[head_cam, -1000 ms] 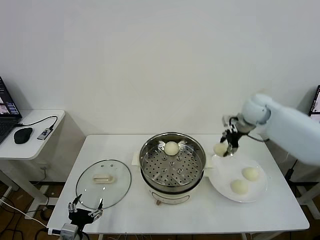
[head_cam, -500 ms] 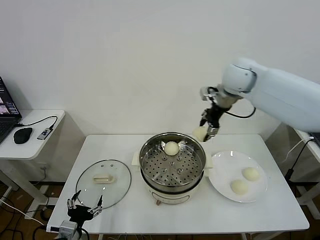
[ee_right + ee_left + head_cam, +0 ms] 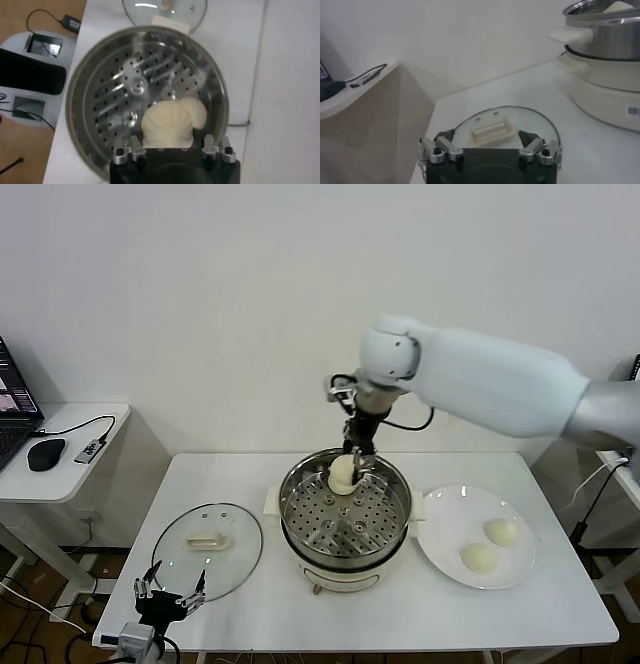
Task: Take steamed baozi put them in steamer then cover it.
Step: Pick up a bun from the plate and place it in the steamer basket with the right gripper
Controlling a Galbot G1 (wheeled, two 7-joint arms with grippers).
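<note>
The steamer (image 3: 297, 529) stands mid-table on its white base, its perforated tray (image 3: 125, 95) showing. My right gripper (image 3: 353, 460) hangs over the pot's far side, shut on a steamed baozi (image 3: 167, 125). A second baozi (image 3: 200, 113) lies on the tray right beside the held one; in the head view the two overlap. Two more baozi (image 3: 501, 531) (image 3: 479, 557) rest on the white plate (image 3: 440, 534). The cover (image 3: 207, 549) lies flat on the table left of the steamer. My left gripper (image 3: 168, 594) waits open at the front edge, just short of the cover (image 3: 490, 131).
A low side table (image 3: 60, 474) at the far left carries a laptop, a mouse (image 3: 45, 454) and a cable. A wall rises close behind the white table. My right arm (image 3: 480, 389) spans above the plate and the steamer's right side.
My right arm has swung left and away from the plate, carrying the baozi up and over to the steamer's far side. The left gripper has barely shifted.
</note>
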